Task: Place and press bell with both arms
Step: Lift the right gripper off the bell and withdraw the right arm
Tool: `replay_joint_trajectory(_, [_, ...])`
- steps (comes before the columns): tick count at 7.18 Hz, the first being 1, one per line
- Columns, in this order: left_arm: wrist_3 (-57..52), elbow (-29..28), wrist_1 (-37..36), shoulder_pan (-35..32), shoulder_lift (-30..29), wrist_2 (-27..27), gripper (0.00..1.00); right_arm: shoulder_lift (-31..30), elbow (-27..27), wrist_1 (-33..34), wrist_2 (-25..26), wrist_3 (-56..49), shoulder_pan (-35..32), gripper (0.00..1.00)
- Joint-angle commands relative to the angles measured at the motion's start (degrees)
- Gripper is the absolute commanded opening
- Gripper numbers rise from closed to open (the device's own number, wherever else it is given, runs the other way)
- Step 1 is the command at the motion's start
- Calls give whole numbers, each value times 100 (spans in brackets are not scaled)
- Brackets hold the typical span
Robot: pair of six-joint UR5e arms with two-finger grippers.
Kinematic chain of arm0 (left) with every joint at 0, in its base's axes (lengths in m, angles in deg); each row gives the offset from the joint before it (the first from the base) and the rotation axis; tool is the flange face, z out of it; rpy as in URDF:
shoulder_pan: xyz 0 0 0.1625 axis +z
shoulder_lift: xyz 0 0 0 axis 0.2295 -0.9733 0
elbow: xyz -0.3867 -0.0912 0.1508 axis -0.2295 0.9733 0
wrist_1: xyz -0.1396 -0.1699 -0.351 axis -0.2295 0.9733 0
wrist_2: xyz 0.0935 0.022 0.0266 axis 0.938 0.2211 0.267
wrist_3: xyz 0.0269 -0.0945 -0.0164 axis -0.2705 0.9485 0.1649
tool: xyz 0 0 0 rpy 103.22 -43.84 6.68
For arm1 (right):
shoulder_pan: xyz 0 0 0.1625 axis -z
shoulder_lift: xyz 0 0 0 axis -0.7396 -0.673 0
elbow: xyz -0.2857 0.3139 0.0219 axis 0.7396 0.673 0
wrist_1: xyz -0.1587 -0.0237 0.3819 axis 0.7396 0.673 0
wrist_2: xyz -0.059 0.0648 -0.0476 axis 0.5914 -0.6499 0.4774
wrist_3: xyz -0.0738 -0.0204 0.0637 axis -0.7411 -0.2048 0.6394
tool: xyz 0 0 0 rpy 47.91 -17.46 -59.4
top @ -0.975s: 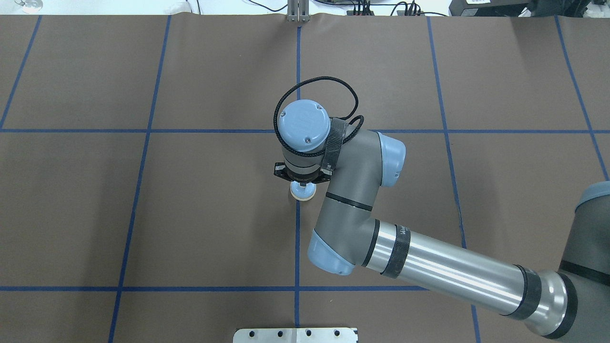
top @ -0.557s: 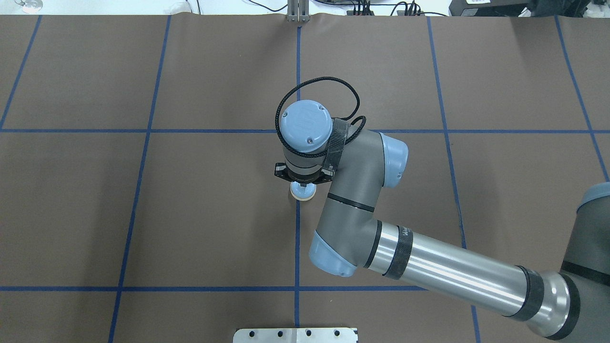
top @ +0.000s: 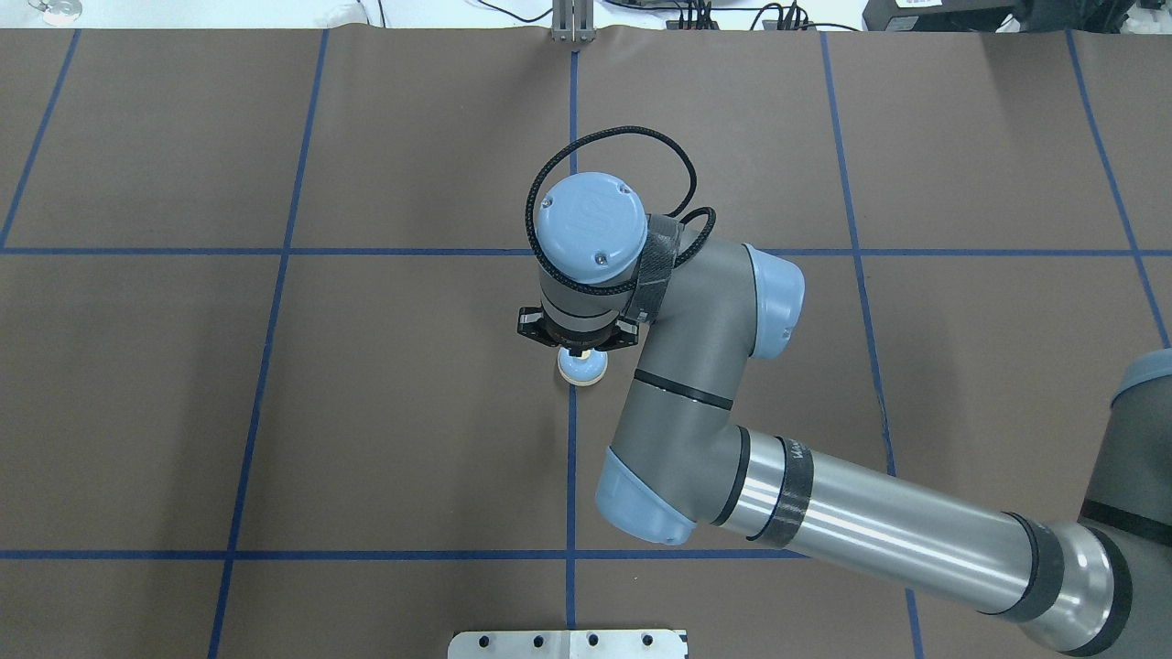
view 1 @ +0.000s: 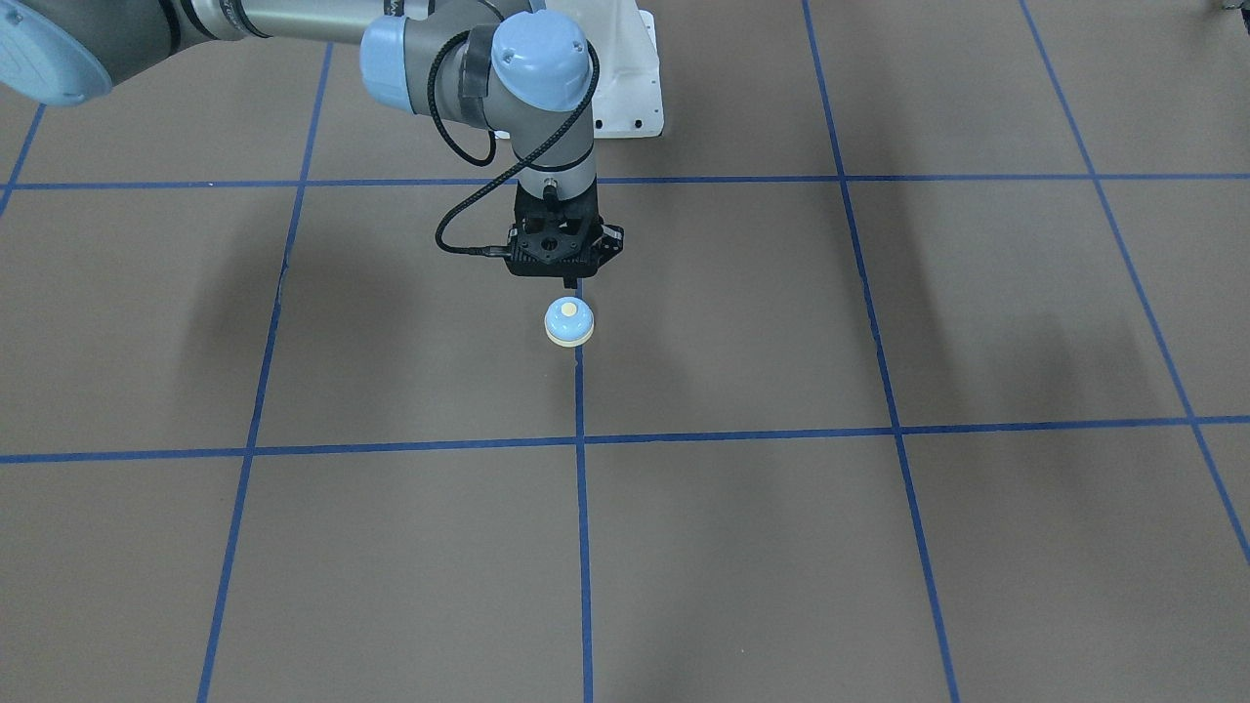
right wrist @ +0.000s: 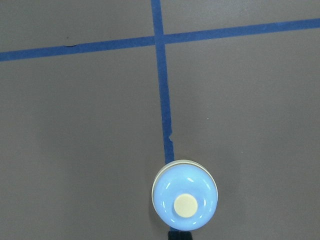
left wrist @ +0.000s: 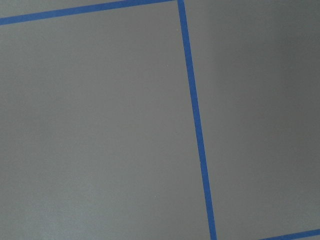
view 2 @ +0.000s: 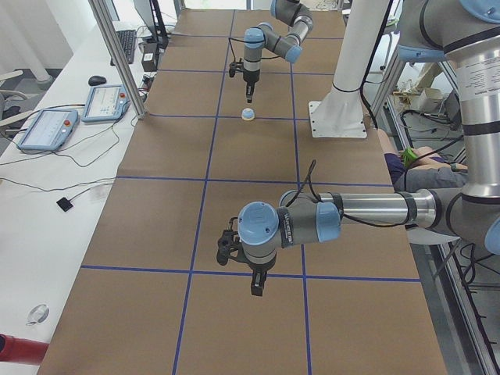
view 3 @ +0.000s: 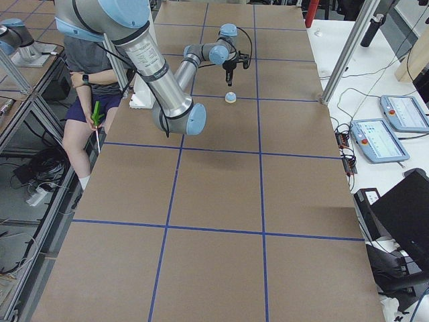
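Note:
The bell [view 1: 568, 322], a light-blue dome with a cream button, stands on a blue tape line near the mat's middle. It also shows in the overhead view [top: 582, 367] and the right wrist view [right wrist: 185, 202]. My right gripper [view 1: 582, 282] points straight down and hangs a little above the bell, on its robot side, not touching it. Its fingers look shut and empty. My left gripper [view 2: 256, 289] shows only in the exterior left view, far from the bell, high over the mat. I cannot tell whether it is open or shut. The left wrist view shows only mat and tape.
The white bolted pedestal [view 1: 625, 88] stands behind the bell at the robot's side. A seated person [view 3: 87, 74] is beside the table. Tablets [view 2: 47, 129] and a metal post [view 2: 117, 55] stand along the far edge. Brown mat [top: 412, 412] with blue tape lines surrounds the bell.
My right wrist has risen above the bell and looks larger in the overhead view. The bell has not moved.

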Motion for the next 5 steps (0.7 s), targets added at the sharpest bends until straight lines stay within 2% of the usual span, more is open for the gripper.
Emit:
replay_joint_trajectory(1, [9, -36, 0, 4, 9, -9, 100, -330, -284, 5, -280, -669, -592, 100])
replay_joint_trajectory(3, [18, -11, 17, 21, -44, -18, 100, -1077, -567, 14, -1139, -2098, -1698, 100])
replay_joint_trajectory(5, [18, -36, 184, 30, -79, -18, 100, -1815, -594, 5, -1335, -3828, -2551, 100])
